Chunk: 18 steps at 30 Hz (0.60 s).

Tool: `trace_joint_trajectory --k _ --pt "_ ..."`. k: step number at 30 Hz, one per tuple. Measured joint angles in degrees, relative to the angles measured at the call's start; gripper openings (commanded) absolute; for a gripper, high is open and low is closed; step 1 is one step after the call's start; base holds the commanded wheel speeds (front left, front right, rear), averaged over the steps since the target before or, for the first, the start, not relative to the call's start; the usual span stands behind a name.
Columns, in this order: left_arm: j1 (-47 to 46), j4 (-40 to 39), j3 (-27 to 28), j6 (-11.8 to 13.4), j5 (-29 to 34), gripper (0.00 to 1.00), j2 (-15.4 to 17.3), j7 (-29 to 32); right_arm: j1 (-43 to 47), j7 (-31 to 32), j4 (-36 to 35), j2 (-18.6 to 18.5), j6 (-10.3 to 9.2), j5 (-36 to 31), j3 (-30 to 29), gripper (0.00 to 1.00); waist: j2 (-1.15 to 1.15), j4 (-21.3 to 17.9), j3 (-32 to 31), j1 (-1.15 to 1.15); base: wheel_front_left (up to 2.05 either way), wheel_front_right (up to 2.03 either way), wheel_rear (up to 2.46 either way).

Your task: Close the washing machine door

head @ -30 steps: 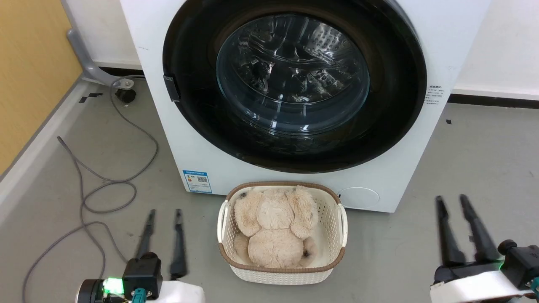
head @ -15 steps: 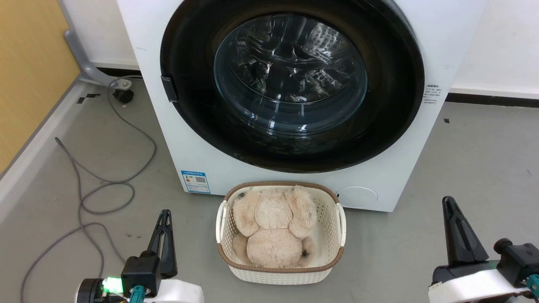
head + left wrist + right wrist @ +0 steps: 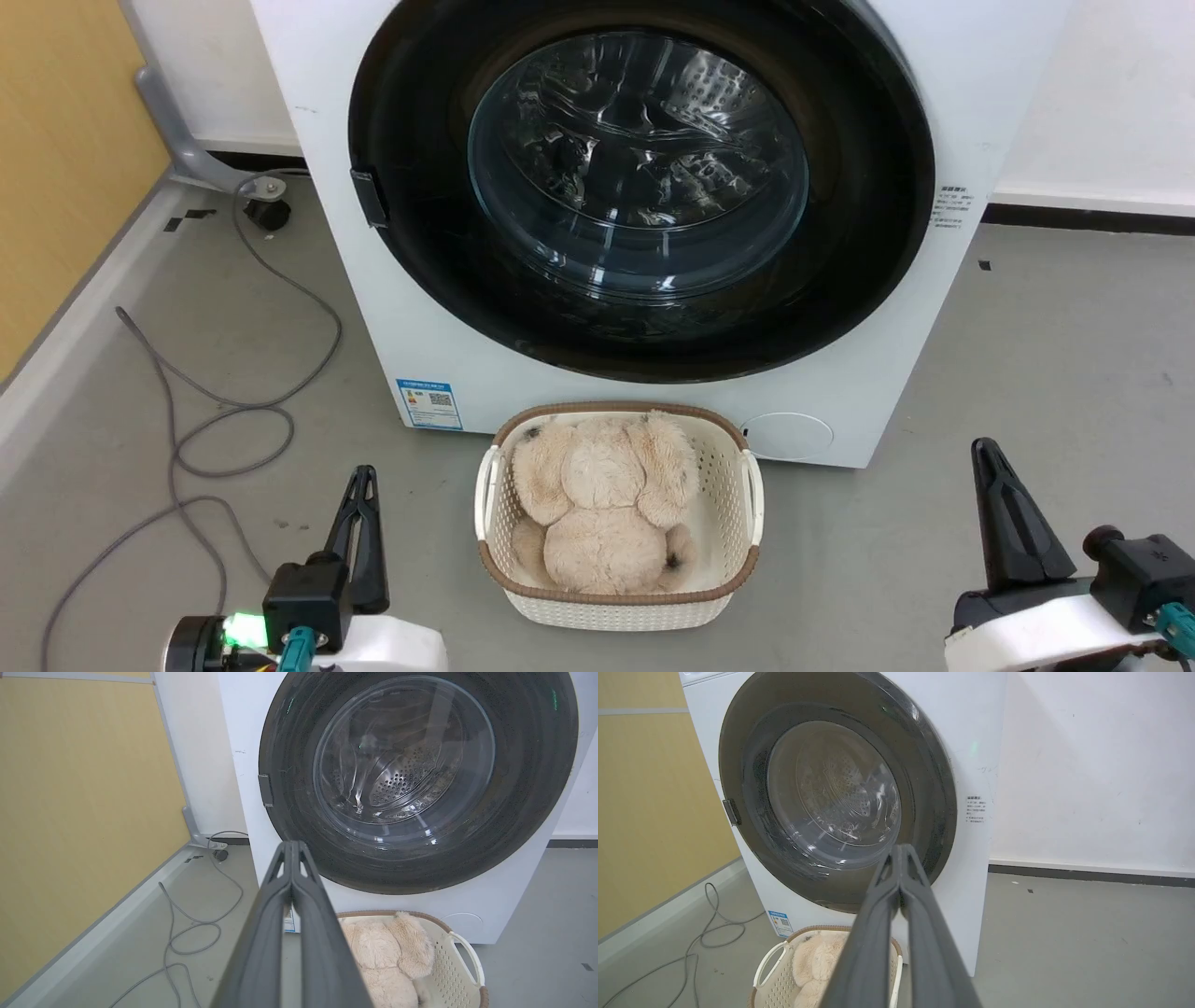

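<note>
Since a second ago the left gripper (image 3: 364, 474) and right gripper (image 3: 983, 448) have pressed their dark fingers together, empty and low, likely retired because the round glossy black washing machine door (image 3: 644, 187) lies flush on the big white washing machine (image 3: 439, 359).

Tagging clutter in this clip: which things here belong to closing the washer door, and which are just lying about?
Job: washing machine door, washing machine, left gripper, right gripper.
Lying about: white woven basket, plush toy in it, grey cable on the floor.
</note>
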Motion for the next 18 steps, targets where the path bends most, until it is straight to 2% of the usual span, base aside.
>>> trace_joint_trajectory --k 18 --pt "-0.1 -0.6 1.0 -1.8 0.1 0.0 -0.1 2.2 0.0 2.1 -0.2 0.0 0.0 -1.6 0.5 0.0 0.0 -0.5 0.1 0.0 0.0 0.0 0.0"
